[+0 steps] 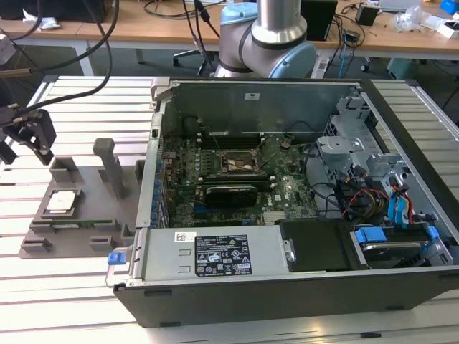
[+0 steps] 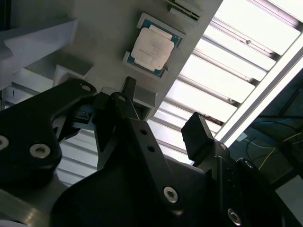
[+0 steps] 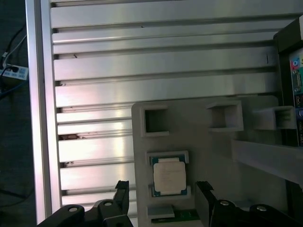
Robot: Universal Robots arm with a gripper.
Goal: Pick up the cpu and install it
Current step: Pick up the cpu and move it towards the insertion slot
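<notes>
- Two fingers (image 3: 122,191) of the claw (image 2: 161,103) stand wide apart with nothing between their pads. We judge it is spread this wide so it can pass the chip's edges.
- The cpu (image 3: 169,176) lies below the claw and apart from it. In the first wrist view it sits in the gap between the two fingers' lines, so the claw looks lined up over it but no grasp has been made.
- The cpu rests flat, metal top upward, in a shallow pocket of a grey holder (image 3: 199,146). Raised lips on two opposite sides appear to keep it square and leave the other two sides free for the fingers.
- Around that pocket, and farther from the claw, the holder carries open square cups and a taller upright post.
- The holder lies on the slatted aluminium bench (image 3: 142,61) directly under the claw.
- As for pose, the first wrist view looks almost straight down on the slats, so we judge the wrist points downward with the claw hovering above the holder.
- Well away from the claw, across the bench, an open computer case (image 1: 287,301) lies on its side. The socket (image 1: 240,163) on its board has no chip in it, so installation has not begun.
- Farthest from the claw, the arm (image 1: 276,29) rises behind the case.
</notes>
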